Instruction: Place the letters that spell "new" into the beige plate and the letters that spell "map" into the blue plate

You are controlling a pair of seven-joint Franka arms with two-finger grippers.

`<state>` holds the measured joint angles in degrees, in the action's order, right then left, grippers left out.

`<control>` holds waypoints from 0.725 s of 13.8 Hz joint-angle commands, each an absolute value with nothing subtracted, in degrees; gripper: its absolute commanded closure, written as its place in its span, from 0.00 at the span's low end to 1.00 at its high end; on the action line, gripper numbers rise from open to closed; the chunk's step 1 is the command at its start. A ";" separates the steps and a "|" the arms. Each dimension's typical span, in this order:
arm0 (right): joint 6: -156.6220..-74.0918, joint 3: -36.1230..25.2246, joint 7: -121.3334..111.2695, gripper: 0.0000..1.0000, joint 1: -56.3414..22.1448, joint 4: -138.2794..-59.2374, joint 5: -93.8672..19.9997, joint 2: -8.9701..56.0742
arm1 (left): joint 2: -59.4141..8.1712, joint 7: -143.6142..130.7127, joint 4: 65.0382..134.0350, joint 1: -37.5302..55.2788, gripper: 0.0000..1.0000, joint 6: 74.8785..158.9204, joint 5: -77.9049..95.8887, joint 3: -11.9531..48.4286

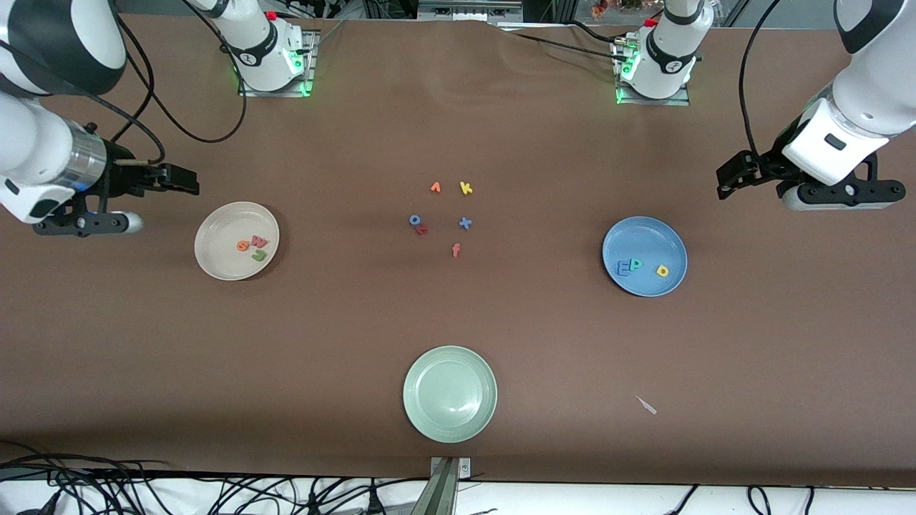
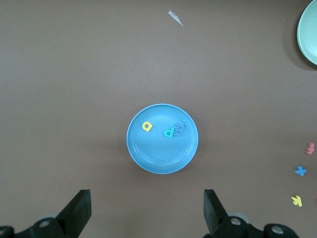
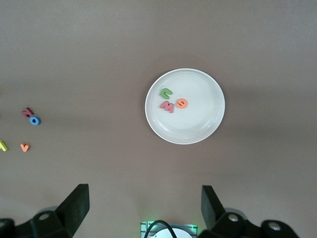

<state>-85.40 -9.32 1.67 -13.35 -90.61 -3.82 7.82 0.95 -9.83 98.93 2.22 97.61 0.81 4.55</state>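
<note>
Plates [image 1: 215,268] near table ends

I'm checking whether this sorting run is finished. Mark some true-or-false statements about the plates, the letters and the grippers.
1. The beige plate holds the green n, orange e and pinkish w. True.
2. The blue plate holds only two letters. False: the blue m, teal p and yellow a lie in it.
3. The green plate holds a letter. False: nothing lies in it.
4. The yellow k and blue x lie on the table between the two filled plates. True.
5. The left gripper is shut on a letter. False: its jaws stand open and hold nothing, as do those of the right gripper.
</note>
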 commanded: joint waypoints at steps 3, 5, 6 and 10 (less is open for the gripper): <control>-79.20 -8.44 0.35 0.00 -11.52 -90.27 -2.20 5.45 | 0.79 -9.23 97.91 2.55 0.00 96.50 -0.26 4.22; -77.88 -8.53 -1.05 0.00 -10.64 -89.83 -2.28 5.36 | 0.79 -9.23 97.91 2.55 0.00 96.50 -0.26 4.22; -77.78 -8.61 -1.05 0.00 -10.46 -89.65 -2.29 5.36 | 0.79 -9.23 97.91 2.55 0.00 96.50 -0.26 4.22; -78.13 -9.05 -1.14 0.00 -10.37 -89.47 -2.20 5.36 | 0.79 -9.23 97.91 2.55 0.00 96.50 -0.26 4.22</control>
